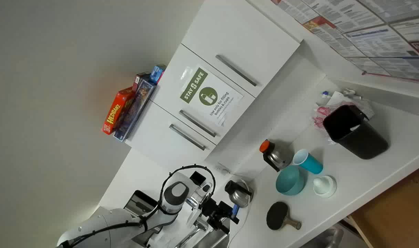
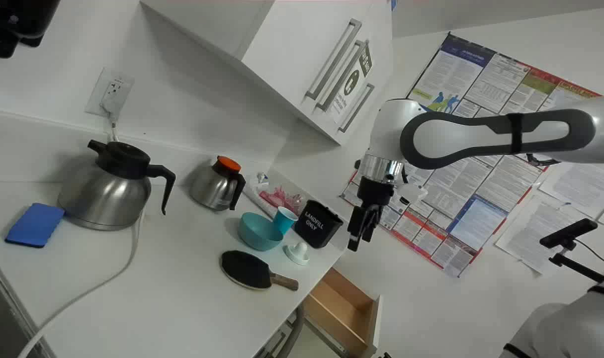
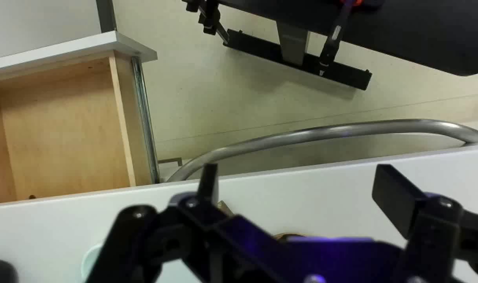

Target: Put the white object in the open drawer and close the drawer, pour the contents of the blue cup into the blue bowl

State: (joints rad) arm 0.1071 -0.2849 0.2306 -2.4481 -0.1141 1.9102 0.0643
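The white object [image 1: 325,186], a round base with a knob, sits on the counter in both exterior views [image 2: 297,253]; its pale edge shows in the wrist view [image 3: 88,259]. The blue cup [image 1: 311,163] stands upright beside the teal blue bowl [image 1: 290,181]; both also show in an exterior view, cup [image 2: 285,220] and bowl [image 2: 260,232]. The cup's contents cannot be made out. The drawer [image 3: 122,118], wooden inside with a white front [image 2: 377,323], is pulled open below the counter edge. My gripper [image 3: 296,179] is open and empty, above the counter's front edge [image 2: 360,241].
A black bin [image 2: 316,226] stands behind the cup and white object. A paddle [image 2: 252,271] lies near the bowl. Two steel jugs [image 2: 108,189] [image 2: 217,184] stand along the wall. A curved metal rail [image 3: 321,133] runs along the counter front beside the drawer.
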